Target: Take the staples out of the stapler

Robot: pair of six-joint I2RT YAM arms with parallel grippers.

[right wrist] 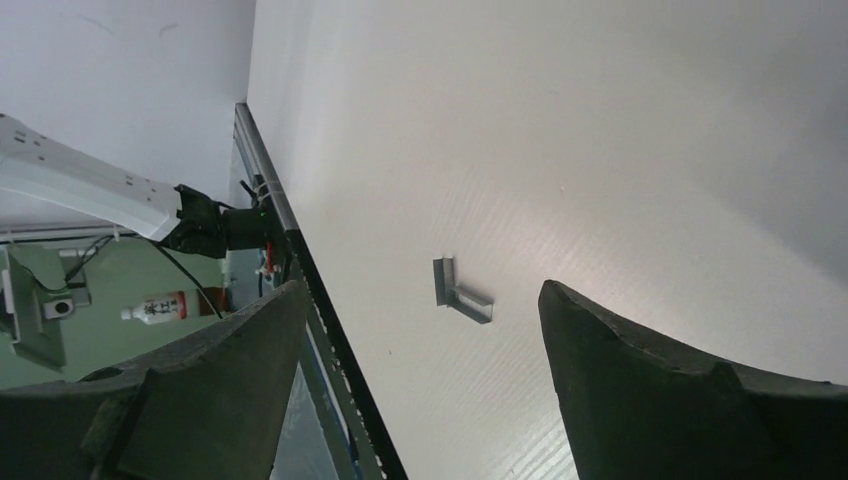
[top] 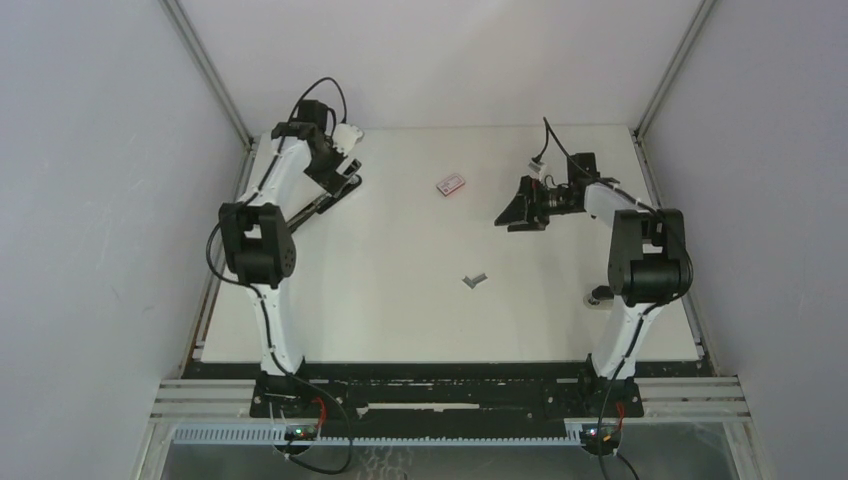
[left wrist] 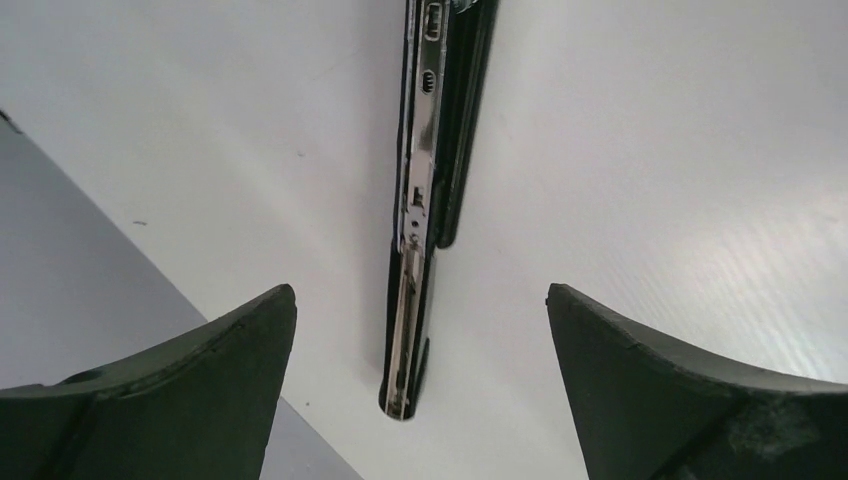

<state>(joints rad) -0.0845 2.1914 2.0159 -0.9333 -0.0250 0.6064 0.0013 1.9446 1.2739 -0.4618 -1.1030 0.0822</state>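
We see free table (top: 400, 310) all around the staples (top: 475, 281); the small red-and-white box (top: 451, 185) lies well apart, farther back.

Small red-and-white box (top: 451, 185) flat on the white table (top: 400, 310), far side.

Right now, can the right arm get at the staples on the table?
Probably yes: the staples lie loose on the table, nothing around them, and the right gripper hangs open nearby.

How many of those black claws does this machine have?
2. The left gripper, open, is over the stapler at the far left; the right gripper, also open, is toward the far right. None seems hidden.
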